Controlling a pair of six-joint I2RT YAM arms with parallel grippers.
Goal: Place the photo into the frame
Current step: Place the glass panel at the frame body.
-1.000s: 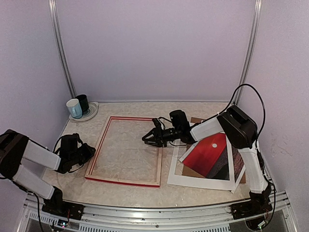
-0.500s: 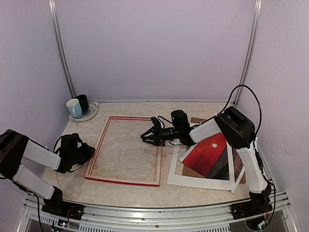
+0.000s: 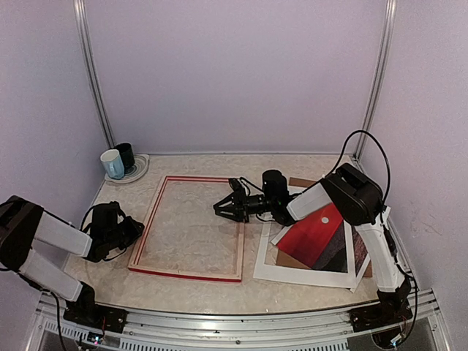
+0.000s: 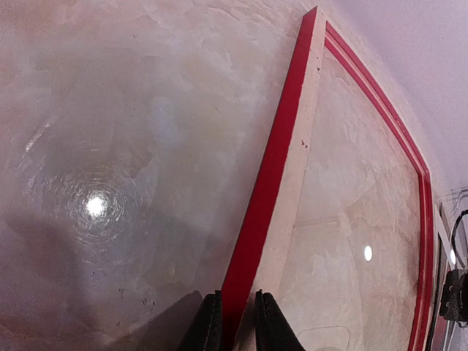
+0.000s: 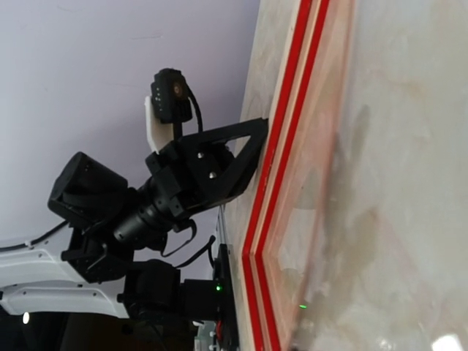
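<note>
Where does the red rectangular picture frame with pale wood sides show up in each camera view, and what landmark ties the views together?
Top external: the red rectangular picture frame lies flat on the table, left of centre.
Left wrist: one rail of it runs diagonally from the top to the bottom edge.
Right wrist: its red edge runs top to bottom, right of centre.
Shared landmark: the left gripper on the frame's left rail.
</note>
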